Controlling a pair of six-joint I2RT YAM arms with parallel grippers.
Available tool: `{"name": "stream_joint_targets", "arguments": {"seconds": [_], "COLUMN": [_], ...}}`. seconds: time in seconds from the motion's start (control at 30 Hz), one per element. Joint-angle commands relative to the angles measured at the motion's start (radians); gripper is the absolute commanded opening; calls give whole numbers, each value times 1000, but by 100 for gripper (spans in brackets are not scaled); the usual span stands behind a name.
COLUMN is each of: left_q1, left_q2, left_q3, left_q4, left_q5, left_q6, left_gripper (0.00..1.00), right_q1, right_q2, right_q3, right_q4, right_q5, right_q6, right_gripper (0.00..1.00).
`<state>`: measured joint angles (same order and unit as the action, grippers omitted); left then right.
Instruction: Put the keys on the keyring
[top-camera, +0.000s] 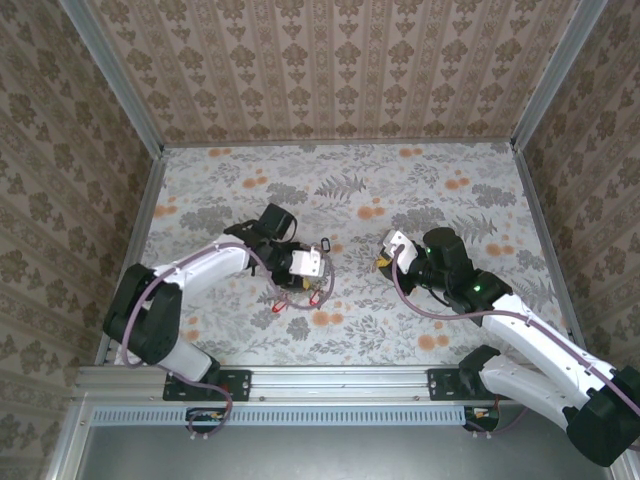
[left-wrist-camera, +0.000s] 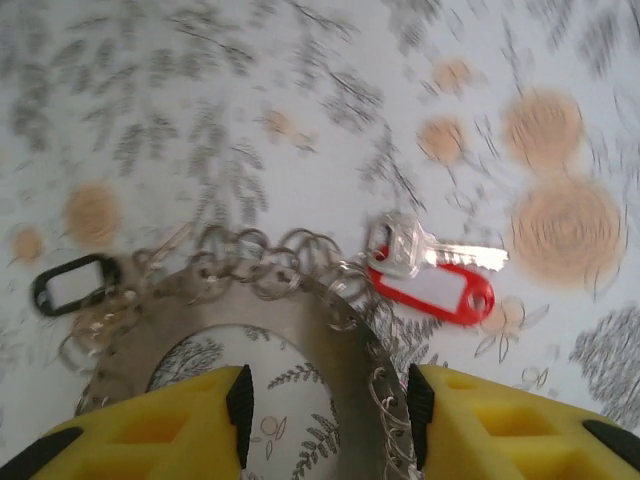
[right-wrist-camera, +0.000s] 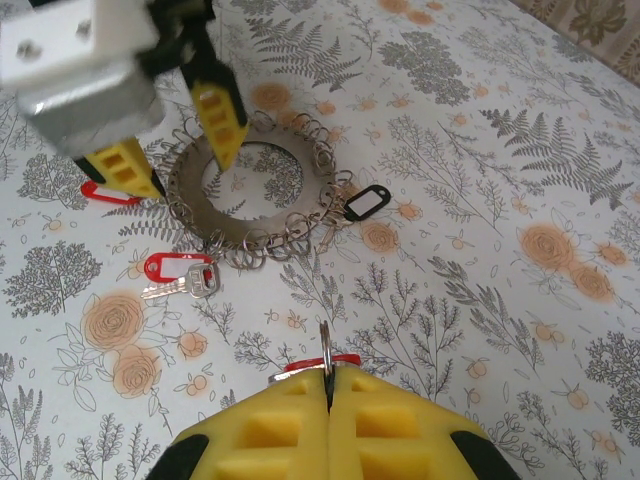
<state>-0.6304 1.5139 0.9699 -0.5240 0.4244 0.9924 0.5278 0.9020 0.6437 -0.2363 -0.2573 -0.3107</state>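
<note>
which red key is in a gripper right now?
The red key pinched in the shut right gripper, its small loop poking up. The other two red keys lie loose on the table beside the keyring.

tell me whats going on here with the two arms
The left gripper hangs open over the keyring, its fingers astride the ring's flat band. The right gripper is shut on the small loop of a red-tagged key, held up some way short of the ring. Another red key lies on the table beside the ring. The held key is not yet on the ring.
</note>
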Motion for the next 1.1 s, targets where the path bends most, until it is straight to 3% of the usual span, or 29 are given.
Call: {"name": "stream_joint_targets", "arguments": {"seconds": [0.0,0.07,0.1,0.23,0.37,0.83,1.07], "left_q1": [-50,-102,-124,-213,-209,-174,-130], "left_q2": [-16,6,19,59,125,305,322], "left_q3": [87,133,145,127,196,322,329], "left_q4": [-66,-159,-206,-318,-443,-504,-478], "left_q5": [-53,-128,-135,-229,-298,-326,-328], "left_q6": [-577,-865,-948,-1100,-1185,-1205,-1182], "left_gripper": [46,43,43,42,41,32,39], "right_q1": [-5,-5,-5,-5,-5,-5,-5], "right_q2": [-9,-6,-6,-1,-5,-25,-27], "right_q3": [1,4,4,2,7,7,11], "right_q4": [-11,-15,-17,-14,-21,-28,-36], "right_q5": [21,21,21,4,-10,0,4], "right_q6": [0,4,6,13,14,16,13], "right_gripper": [0,0,0,0,0,0,0]}}
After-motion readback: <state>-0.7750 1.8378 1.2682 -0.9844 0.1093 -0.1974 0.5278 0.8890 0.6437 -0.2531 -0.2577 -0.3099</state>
